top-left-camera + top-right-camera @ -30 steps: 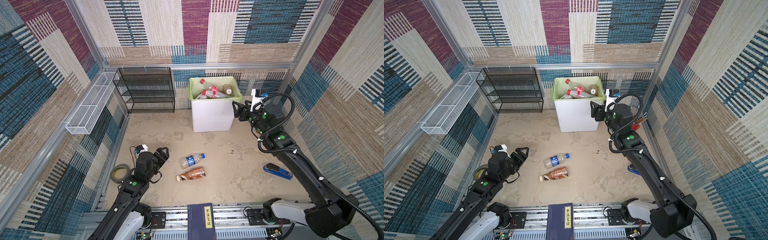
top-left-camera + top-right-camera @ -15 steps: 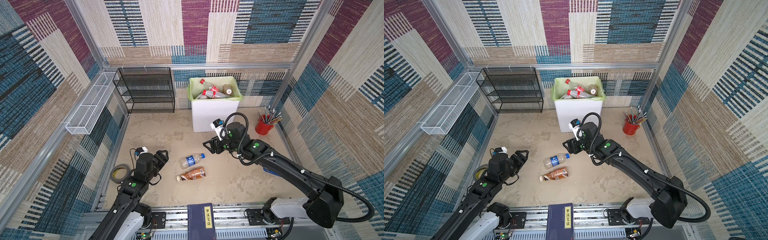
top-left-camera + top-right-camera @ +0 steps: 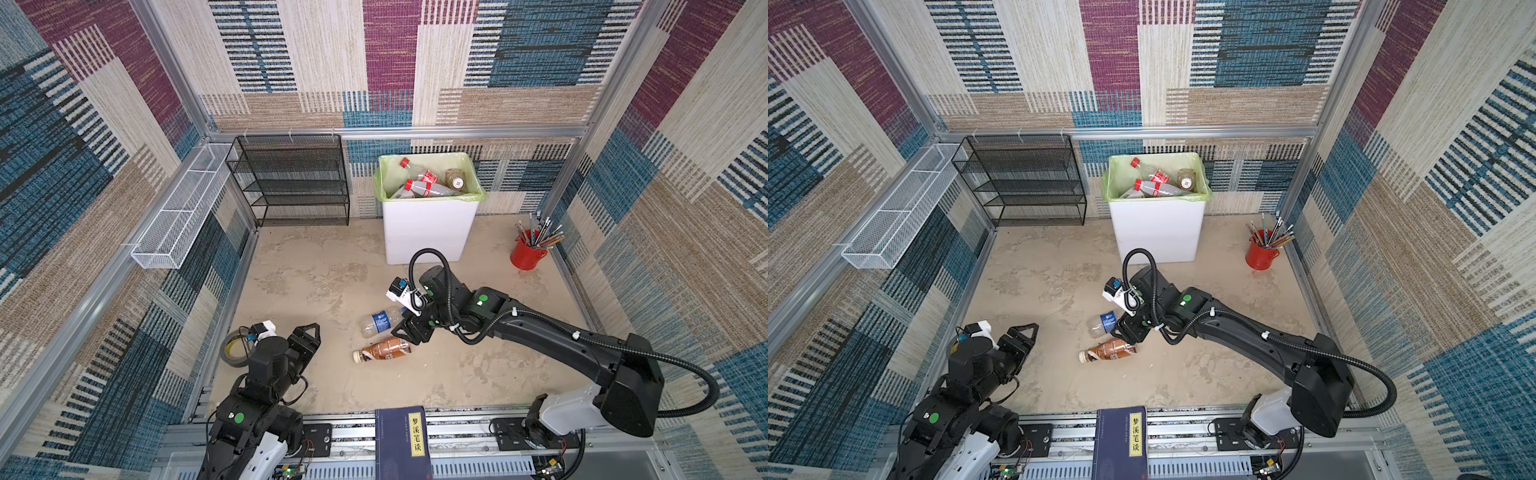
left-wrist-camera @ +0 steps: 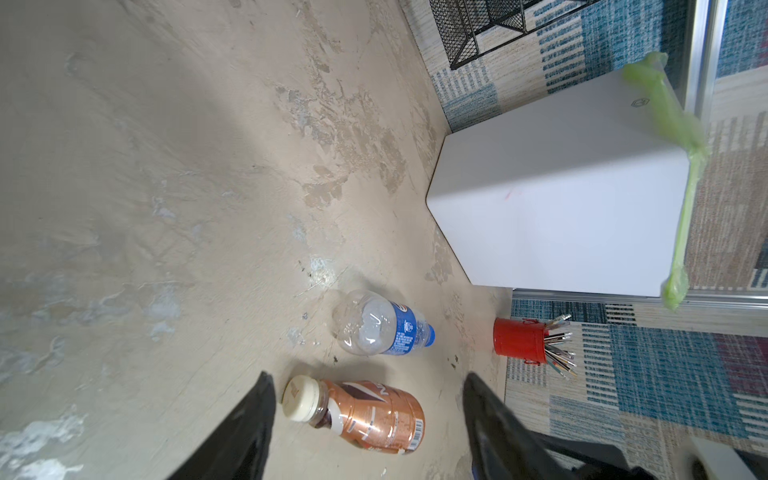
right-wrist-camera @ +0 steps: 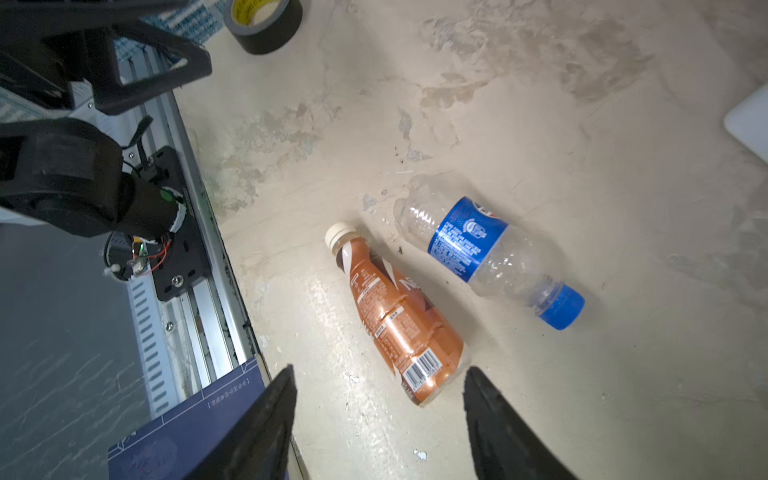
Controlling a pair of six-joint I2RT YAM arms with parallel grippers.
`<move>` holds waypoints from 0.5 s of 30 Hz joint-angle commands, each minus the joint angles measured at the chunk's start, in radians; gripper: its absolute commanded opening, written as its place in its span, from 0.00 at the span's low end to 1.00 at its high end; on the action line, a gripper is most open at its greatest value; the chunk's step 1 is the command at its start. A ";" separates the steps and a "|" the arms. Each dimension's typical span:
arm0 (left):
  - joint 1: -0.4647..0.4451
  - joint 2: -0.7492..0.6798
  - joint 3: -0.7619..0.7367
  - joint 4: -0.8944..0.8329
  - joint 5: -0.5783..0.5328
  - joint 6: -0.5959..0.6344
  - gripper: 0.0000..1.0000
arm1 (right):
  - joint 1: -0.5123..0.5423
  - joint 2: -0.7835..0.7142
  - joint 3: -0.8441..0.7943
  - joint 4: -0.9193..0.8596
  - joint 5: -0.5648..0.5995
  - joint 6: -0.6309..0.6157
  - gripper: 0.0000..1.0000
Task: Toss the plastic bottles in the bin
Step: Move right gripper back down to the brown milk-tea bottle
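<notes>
Right hand [image 3: 406, 333], fingers apart and empty, over base end of brown bottle [image 3: 384, 349]. Clear blue-label bottle [image 3: 379, 322] lying beside it, both on work surface. More bottles [image 3: 424, 188] inside bin [image 3: 428, 232] at back wall. Left hand [image 3: 308, 333] apart, empty, near tape roll [image 3: 232, 352].

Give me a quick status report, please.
Left gripper open, empty. Right gripper open at brown bottle base. Blue-capped bottle beside it. Nothing blocking bin.

梦溪笔谈 on yellow spine label of dark blue book [image 3: 402, 444], letters "NE" on brown bottle [image 5: 399, 320]
</notes>
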 commanded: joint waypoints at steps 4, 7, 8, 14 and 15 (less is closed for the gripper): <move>0.000 -0.034 -0.034 -0.054 0.026 -0.077 0.72 | 0.072 0.136 0.098 -0.109 0.030 -0.040 0.66; 0.000 -0.021 -0.016 -0.053 0.070 -0.071 0.72 | 0.100 0.231 0.185 -0.194 0.058 -0.041 0.68; 0.000 -0.021 -0.005 -0.065 0.079 -0.063 0.72 | 0.105 0.260 0.214 -0.217 0.067 -0.041 0.69; 0.000 -0.078 0.028 -0.144 0.096 -0.040 0.73 | 0.125 0.354 0.298 -0.268 0.108 -0.042 0.75; 0.000 -0.093 0.027 -0.155 0.096 -0.042 0.73 | 0.128 0.367 0.305 -0.272 0.118 -0.042 0.76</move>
